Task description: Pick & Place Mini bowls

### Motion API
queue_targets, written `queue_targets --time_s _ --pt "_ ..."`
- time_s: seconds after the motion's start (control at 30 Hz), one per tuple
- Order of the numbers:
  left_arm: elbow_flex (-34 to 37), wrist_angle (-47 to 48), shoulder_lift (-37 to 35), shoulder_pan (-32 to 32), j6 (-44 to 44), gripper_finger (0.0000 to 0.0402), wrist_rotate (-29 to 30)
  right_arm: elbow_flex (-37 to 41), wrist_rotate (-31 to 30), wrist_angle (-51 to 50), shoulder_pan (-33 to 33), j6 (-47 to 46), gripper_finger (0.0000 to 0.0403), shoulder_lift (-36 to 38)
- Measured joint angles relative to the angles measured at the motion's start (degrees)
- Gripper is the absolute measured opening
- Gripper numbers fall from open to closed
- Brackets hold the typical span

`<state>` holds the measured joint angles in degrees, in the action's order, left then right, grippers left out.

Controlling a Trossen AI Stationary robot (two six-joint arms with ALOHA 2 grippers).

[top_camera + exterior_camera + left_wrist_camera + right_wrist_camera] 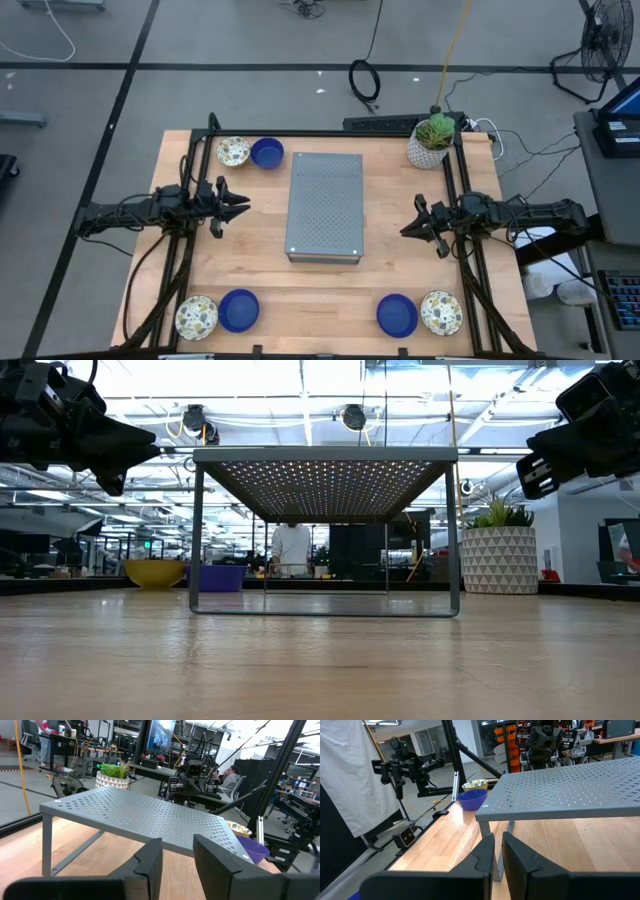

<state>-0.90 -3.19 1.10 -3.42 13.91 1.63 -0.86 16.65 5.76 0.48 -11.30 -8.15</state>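
Note:
Six mini bowls sit on their bases on the wooden table in three pairs. At the far left are a cream bowl [233, 152] and a blue bowl [267, 153], also seen as the cream bowl [155, 572] and blue bowl [222, 576]. Near left are a cream bowl [196, 317] and a blue bowl [239, 310]. Near right are a blue bowl [397, 315] and a cream bowl [441, 312]. My left gripper [238, 205] hovers left of the grey rack, open and empty [177, 860]. My right gripper [407, 229] hovers right of the rack, its fingers a narrow gap apart, empty [498, 852].
A grey perforated metal rack [325, 207] stands on four legs at the table's middle, between the two grippers. A white patterned pot with a green plant [432, 142] stands at the far right corner. Black frame rails run along the table's left and right sides.

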Motion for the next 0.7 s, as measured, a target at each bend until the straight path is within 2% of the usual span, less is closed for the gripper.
queue_targets --time_s 0.13,0.33,0.43,0.57,0.7 --pt "0.0 0.0 0.0 0.0 0.0 0.0113 0.0 0.0 0.0 0.0 0.0 0.7 0.0023 0.0" --pt "0.0 0.0 0.0 0.0 0.0 0.0113 0.0 0.0 -0.2 0.2 0.0 15.7 0.0023 0.0" --pt "0.0 0.0 0.0 0.0 0.0 0.0113 0.0 0.0 0.0 3.7 0.0 18.9 0.0023 -0.1" --pt "0.0 0.0 0.0 0.0 0.0 0.0113 0.0 0.0 2.8 12.3 0.1 7.3 0.0023 -0.1" --pt "0.0 0.0 0.0 0.0 0.0 0.0113 0.0 0.0 2.3 19.8 0.1 -6.3 0.0023 -0.1"
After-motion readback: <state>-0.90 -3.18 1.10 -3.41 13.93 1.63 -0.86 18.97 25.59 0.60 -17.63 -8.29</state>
